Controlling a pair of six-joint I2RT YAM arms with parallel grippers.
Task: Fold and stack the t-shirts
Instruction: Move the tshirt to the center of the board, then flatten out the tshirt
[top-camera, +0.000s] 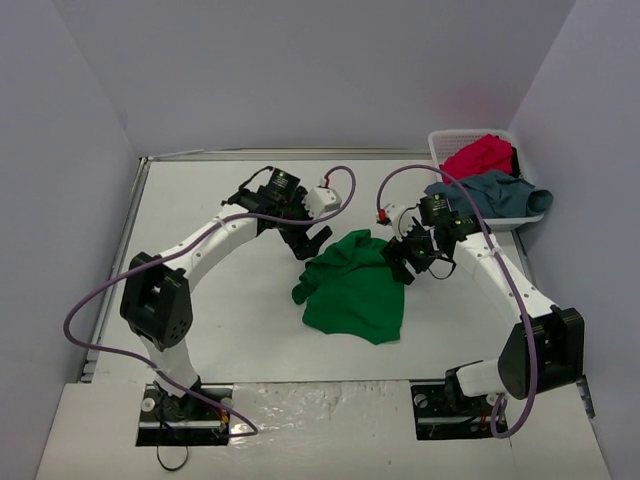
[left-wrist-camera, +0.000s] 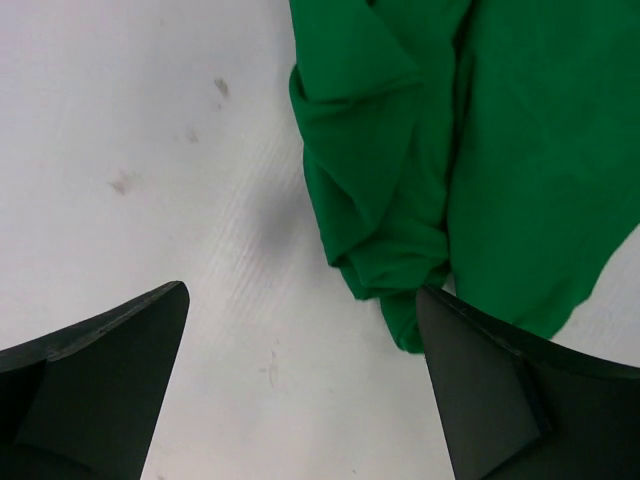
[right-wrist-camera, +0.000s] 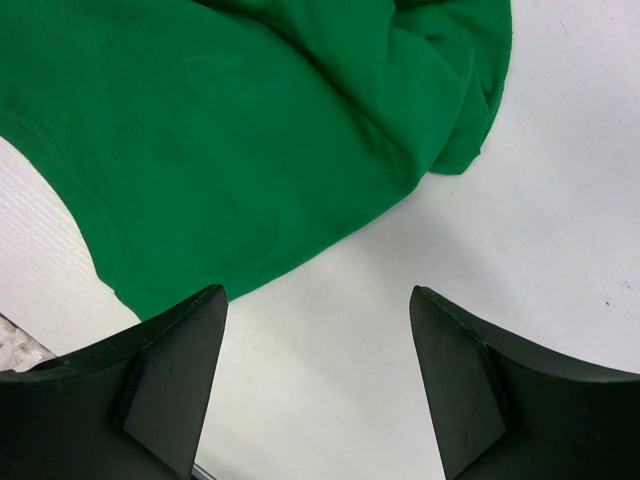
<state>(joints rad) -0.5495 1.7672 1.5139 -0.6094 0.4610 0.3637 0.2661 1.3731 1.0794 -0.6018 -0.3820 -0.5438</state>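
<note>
While both stand wide open and empty, the left gripper (top-camera: 312, 243) and right gripper (top-camera: 408, 262) flank the crumpled green t-shirt (top-camera: 355, 290) on the white table (top-camera: 200, 200), pale grey walls (top-camera: 300, 70) around. Only the overhead view shows the red t-shirt (top-camera: 478, 155) and grey-blue t-shirt (top-camera: 495, 192) heaped in the corner basket (top-camera: 440, 145); the left wrist view alone shows tabletop smudges (left-wrist-camera: 120, 183).

Top camera is looking down on the green shirt (top-camera: 355, 290) from far above; both wrist cameras are facing down close beside it, each sharing its edge.
</note>
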